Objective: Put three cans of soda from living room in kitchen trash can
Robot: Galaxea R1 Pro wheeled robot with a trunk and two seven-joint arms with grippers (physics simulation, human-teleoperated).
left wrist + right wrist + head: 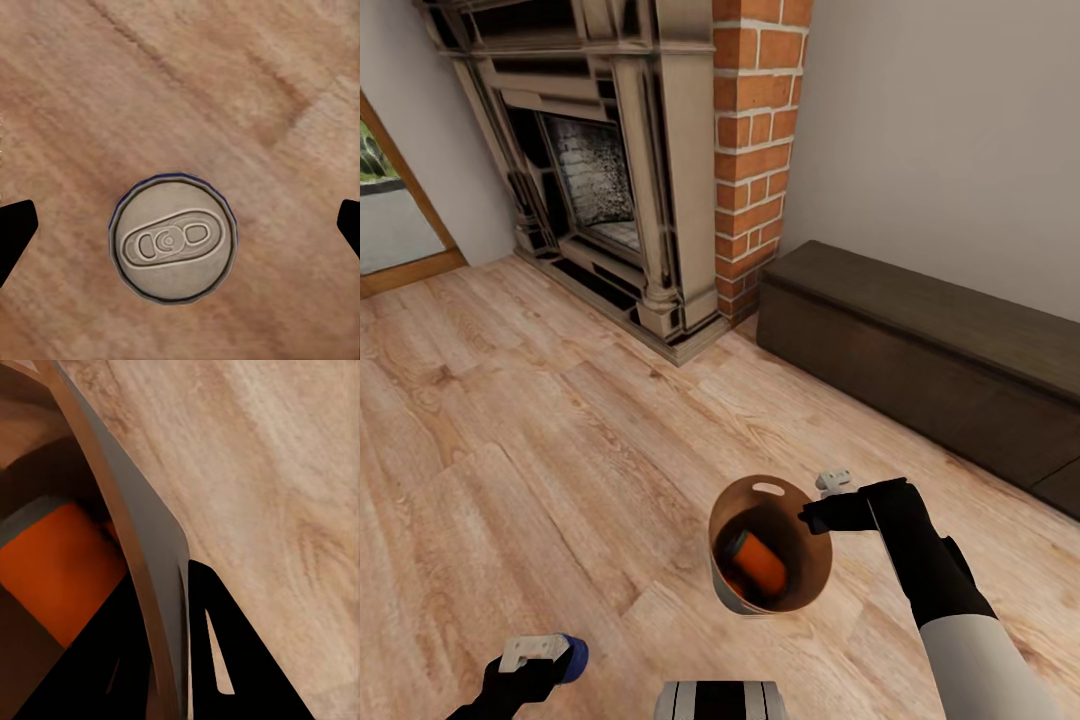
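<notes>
Robot standing by the fireplace (595, 170), holding a pail.
Right gripper (812, 519) is clamping the pail (815, 560) rim, one orange can (758, 565) lying inside; left gripper (552, 660) is hanging with jaws spread wide around one blue can (173, 237).

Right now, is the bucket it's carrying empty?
No: in the head view an orange can lies inside the pail, which the right claw grips by its rim.

From my head camera, the left pincer (550, 655) and its arm run off the bottom edge, covering most of the blue can (574, 660). Beside the right pincer (822, 512), the pail (785, 575) wall hides the lower part of the orange can (758, 563); I can't count what's beneath. The bench (920, 345) is cut by the right edge.
</notes>
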